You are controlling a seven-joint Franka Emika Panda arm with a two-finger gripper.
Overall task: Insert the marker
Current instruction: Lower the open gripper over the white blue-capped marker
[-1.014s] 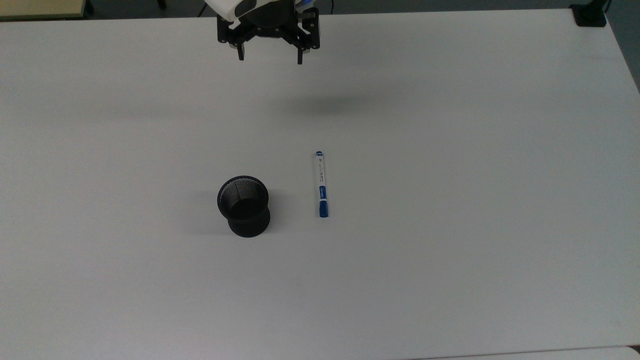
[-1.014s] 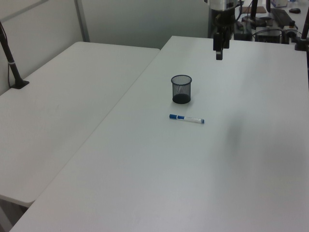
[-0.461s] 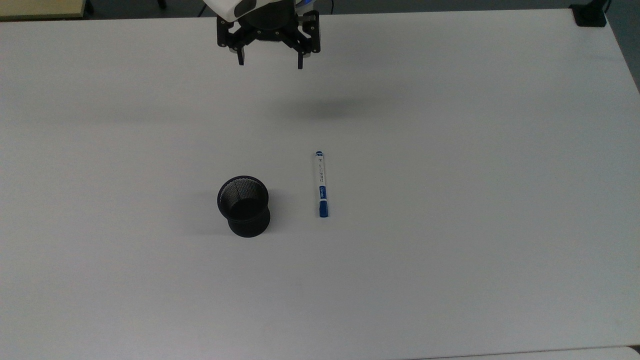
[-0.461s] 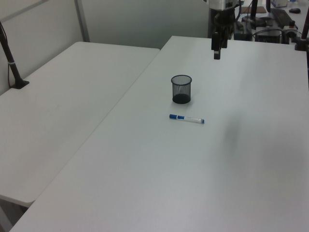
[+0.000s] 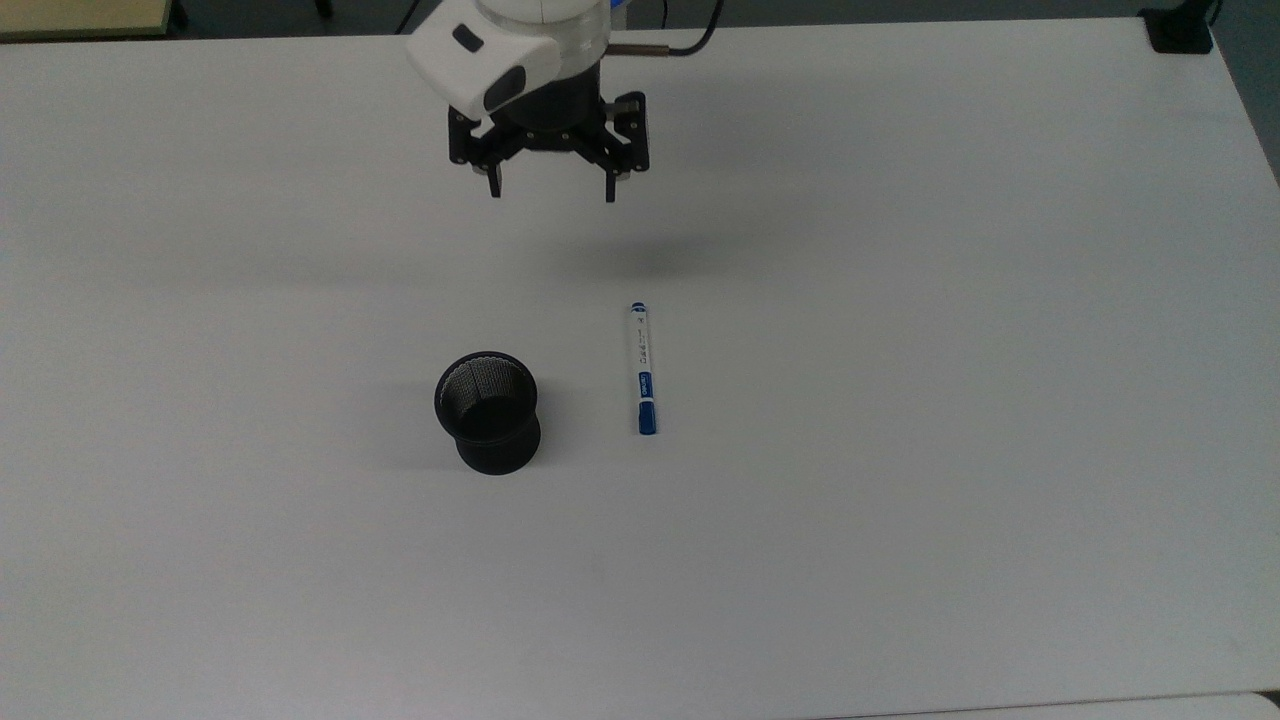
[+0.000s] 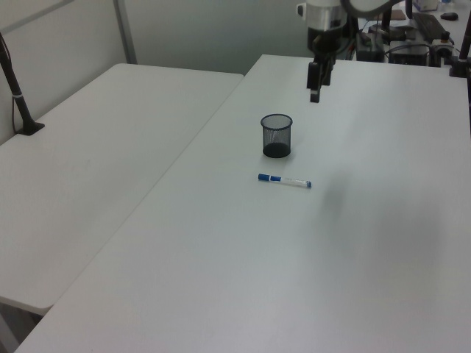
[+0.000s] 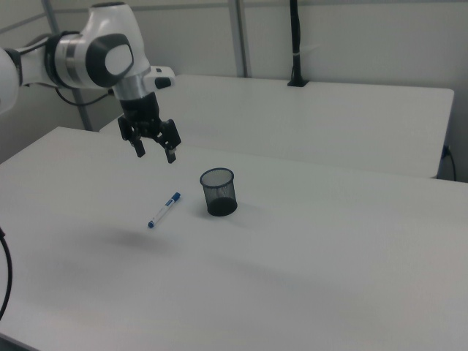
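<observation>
The marker (image 5: 642, 369) lies flat on the white table (image 5: 950, 400). In the top view it runs from 12 o'clock to 6 o'clock, with its blue cap at the 6 o'clock end and a tiny blue tip at the 12 o'clock end. Nothing is touching it. The black cup (image 5: 487, 411) stands up straight at the marker's 9 o'clock side in the top view, near it but not touching. The cup is made of mesh, and its open mouth shows nothing inside. The gripper (image 5: 552, 192) hangs in the air above the table, toward 12 o'clock from the marker and the cup in the top view, well apart from both. Its two fingers (image 5: 494, 185) point down and are spread wide, with nothing between them. A soft gray shadow (image 5: 650, 255) lies on the table between the gripper and the marker. In the right view the gripper (image 7: 154, 153) floats up high at about 11 o'clock from the marker (image 7: 164, 210), and the cup (image 7: 219, 191) sits at the marker's 3 o'clock side. In the left view the gripper (image 6: 315, 94) hangs at about 1 o'clock from the cup (image 6: 277, 135), and the marker (image 6: 285, 180) lies at the cup's 6 o'clock side.
</observation>
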